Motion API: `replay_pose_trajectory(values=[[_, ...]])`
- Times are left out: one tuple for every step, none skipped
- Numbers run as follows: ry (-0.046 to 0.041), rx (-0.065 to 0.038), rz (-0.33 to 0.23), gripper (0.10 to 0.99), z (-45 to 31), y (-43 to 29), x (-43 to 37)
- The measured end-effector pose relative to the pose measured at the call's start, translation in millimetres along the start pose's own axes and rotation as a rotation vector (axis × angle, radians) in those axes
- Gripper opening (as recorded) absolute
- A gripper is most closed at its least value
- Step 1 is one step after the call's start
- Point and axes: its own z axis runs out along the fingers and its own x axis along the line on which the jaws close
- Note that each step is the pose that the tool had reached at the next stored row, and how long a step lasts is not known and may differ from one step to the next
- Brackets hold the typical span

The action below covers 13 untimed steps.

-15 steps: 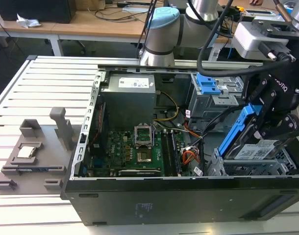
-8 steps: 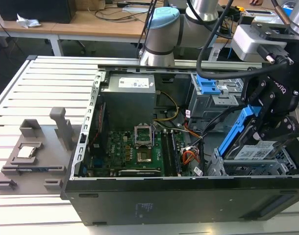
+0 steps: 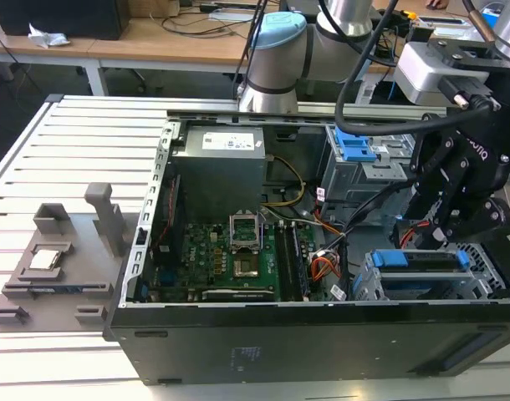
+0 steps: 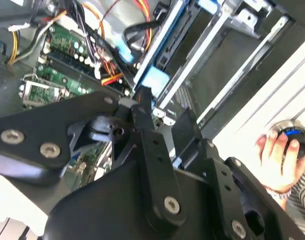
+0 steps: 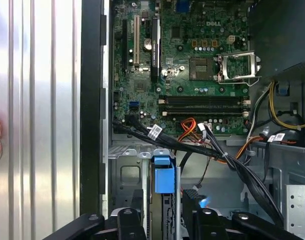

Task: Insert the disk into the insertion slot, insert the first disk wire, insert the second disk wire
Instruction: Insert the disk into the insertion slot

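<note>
- The computer case [image 3: 238,351] lies open on the worktop [image 3: 71,150], and I am working over one corner of it. The circuit board is farther into the case, off to one side of me.
- My gripper [image 4: 165,107] hangs right over that corner. Its fingers are apart with a gap between them, and as far as I can see they are clamped on nothing.
- The insertion slot [image 3: 365,280], a low grey metal cage, is directly below my gripper.
- The disk [image 3: 422,259] is inside that cage, straight under my fingers. I judge the first step done or very nearly so, though I cannot tell whether the disk is pushed fully home.
- From outside, the disk shows as a flat slab with a bright blue frame along its upper edge. It sits level in the cage and fills its width.
- A bundle of black wires [image 5: 227,162] with white tags runs loose across the case just beyond my fingertips, next to an orange and red bunch.
- I see no plug seated on the disk, so I judge that both wire steps are left to do. I cannot tell which of these wires belong to the disk.
- A hand [image 4: 275,150] rests on the worktop outside the case, well away from me.
- The disk frame's blue tab [image 5: 162,175] sticks up just ahead of one fingertip, close to it. I cannot tell whether they touch.
</note>
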Motion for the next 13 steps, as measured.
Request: replay_pose_trajectory(values=[[0.0, 0.0, 0.0, 0.443, 0.0, 0.0, 0.0], [0.0001, 0.0, 0.0, 0.443, 0.0, 0.0, 0.0], [0.0001, 0.0, 0.0, 0.443, 0.1, 0.0, 0.0], [0.0001, 0.0, 0.0, 0.443, 0.2, 0.0, 0.0], [0.0, 0.0, 0.0, 0.443, 0.2, 0.0, 0.0], [0.0, 0.0, 0.0, 0.427, 0.3, 0.0, 0.0], [0.0, 0.0, 0.0, 0.427, 0.3, 0.0, 0.0], [0.0, 0.0, 0.0, 0.361, 0.4, 0.0, 0.0], [0.0001, 0.0, 0.0, 0.298, 0.4, 0.0, 0.0], [0.0, 0.0, 0.0, 0.239, 0.4, 0.0, 0.0], [0.0001, 0.0, 0.0, 0.118, 0.5, 0.0, 0.0], [0.0001, 0.0, 0.0, 0.106, 0.6, 0.0, 0.0], [0.0001, 0.0, 0.0, 0.106, 0.6, 0.0, 0.0]])
